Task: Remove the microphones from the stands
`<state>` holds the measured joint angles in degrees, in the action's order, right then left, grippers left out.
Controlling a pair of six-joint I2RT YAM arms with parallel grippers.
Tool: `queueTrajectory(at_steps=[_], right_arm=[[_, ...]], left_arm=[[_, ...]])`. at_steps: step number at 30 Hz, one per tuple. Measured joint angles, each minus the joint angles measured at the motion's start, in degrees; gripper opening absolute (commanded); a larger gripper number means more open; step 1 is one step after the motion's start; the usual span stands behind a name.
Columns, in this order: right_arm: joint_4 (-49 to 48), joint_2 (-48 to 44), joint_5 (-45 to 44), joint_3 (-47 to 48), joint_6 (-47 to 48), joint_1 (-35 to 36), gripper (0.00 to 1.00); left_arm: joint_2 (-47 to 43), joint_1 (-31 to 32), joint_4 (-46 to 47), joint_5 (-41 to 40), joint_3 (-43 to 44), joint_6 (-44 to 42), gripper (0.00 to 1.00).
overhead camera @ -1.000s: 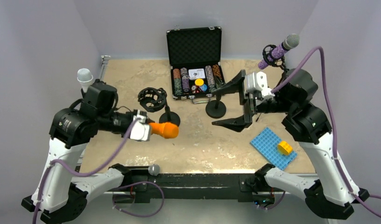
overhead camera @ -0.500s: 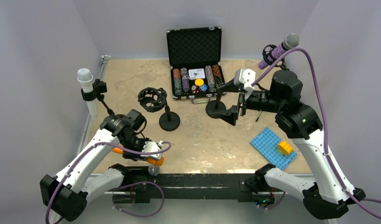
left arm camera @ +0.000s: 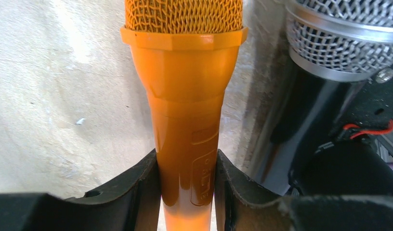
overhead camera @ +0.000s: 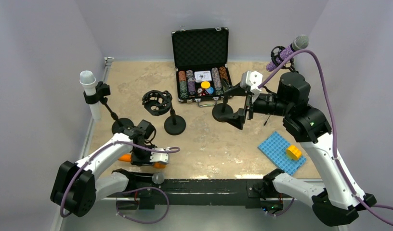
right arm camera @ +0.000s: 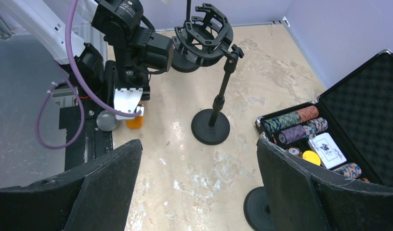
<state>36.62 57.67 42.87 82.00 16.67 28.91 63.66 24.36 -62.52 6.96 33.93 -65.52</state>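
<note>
My left gripper point(overhead camera: 151, 159) is shut on the orange microphone point(overhead camera: 124, 157) and holds it low over the table's front edge. In the left wrist view the fingers point(left arm camera: 137, 192) clamp its orange body point(left arm camera: 185, 120), mesh head pointing away. The empty black shock-mount stand point(overhead camera: 157, 102) is behind it, also seen in the right wrist view point(right arm camera: 204, 33). My right gripper point(overhead camera: 242, 103) is open and empty above the table's middle; its jaws stand wide apart in its own view point(right arm camera: 199, 187).
A white microphone point(overhead camera: 88, 89) stands in a clip stand at the left, and a purple one point(overhead camera: 286, 53) at the far right. A black microphone with a silver head point(left arm camera: 339, 43) lies by the front rail. There is an open poker-chip case point(overhead camera: 202, 82) and a blue baseplate point(overhead camera: 276, 149).
My left arm has swung down and carried the orange microphone from mid-air to the table's front edge. My right gripper turned and pulled back early on, then stayed still.
</note>
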Motion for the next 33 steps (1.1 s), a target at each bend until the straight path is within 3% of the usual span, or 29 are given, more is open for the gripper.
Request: queueTrajectory(at_steps=[3,6,9,21,33], right_arm=[[0.0,0.0,0.1,-0.1,0.0,-0.1,0.92],[0.0,0.0,0.1,-0.4,0.0,-0.1,0.92],[0.0,0.1,0.2,-0.4,0.1,-0.1,0.93],[0.9,2.1,1.9,-0.3,1.2,-0.1,0.94],[2.1,6.6,4.9,0.3,2.0,-0.1,0.87]], left_arm=[[0.3,0.0,1.9,0.0,-0.3,-0.2,0.43],[-0.2,0.0,3.6,-0.1,-1.8,-1.4,0.49],[-1.0,-0.1,4.0,-0.4,-3.3,-2.5,0.61],[-2.4,-0.3,3.8,-0.5,-3.6,-3.1,0.60],[-10.1,-0.3,-6.3,-0.3,4.9,-4.2,0.62]])
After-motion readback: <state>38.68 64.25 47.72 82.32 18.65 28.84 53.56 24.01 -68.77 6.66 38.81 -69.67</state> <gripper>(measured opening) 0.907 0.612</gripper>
